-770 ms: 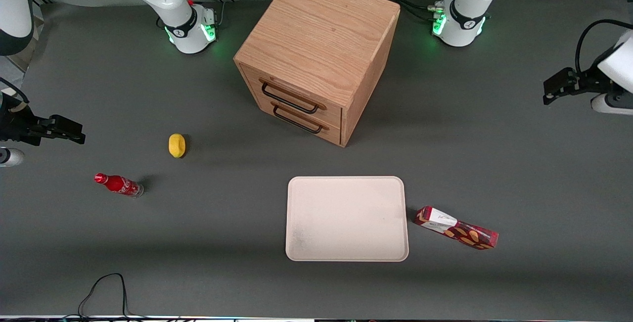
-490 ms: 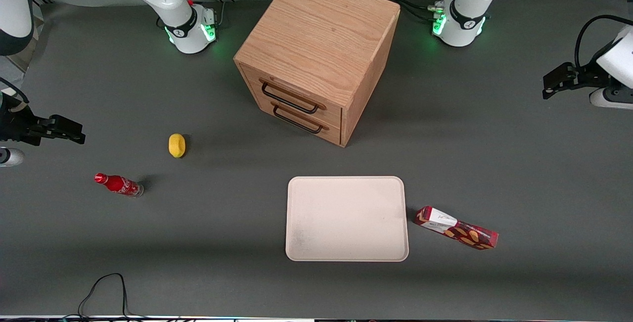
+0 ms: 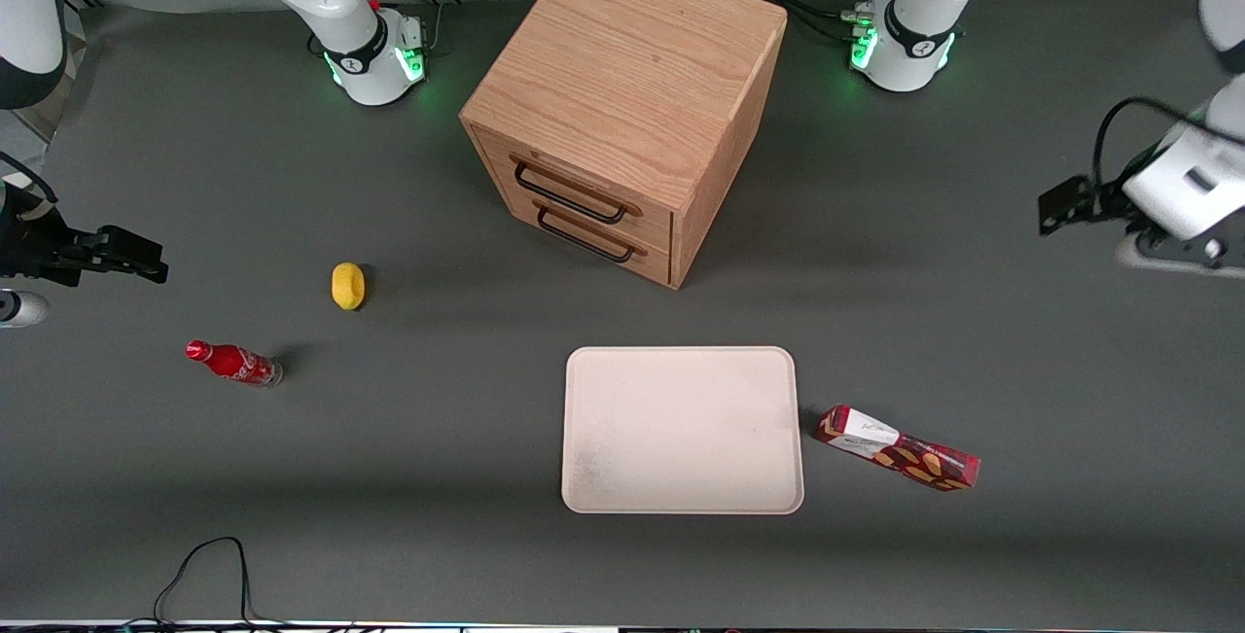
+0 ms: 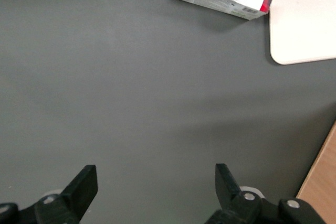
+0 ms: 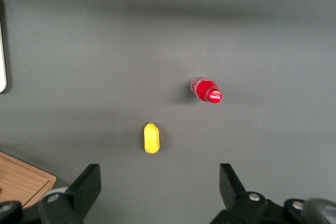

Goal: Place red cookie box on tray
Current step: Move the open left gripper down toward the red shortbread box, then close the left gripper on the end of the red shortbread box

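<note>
The gripper (image 3: 1055, 205) has swung inward (fingers (image 4: 84, 184) spread, empty); the box (image 3: 897, 448) lies beside the tray (image 3: 681, 502).

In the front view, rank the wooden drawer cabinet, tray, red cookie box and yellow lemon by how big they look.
1. wooden drawer cabinet
2. tray
3. red cookie box
4. yellow lemon

The gripper is open above the table, holding nothing.

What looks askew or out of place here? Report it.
Only the red cookie box: it lies slanted on the table beside the tray, not on it. The end effector hangs open, well away from it.
</note>
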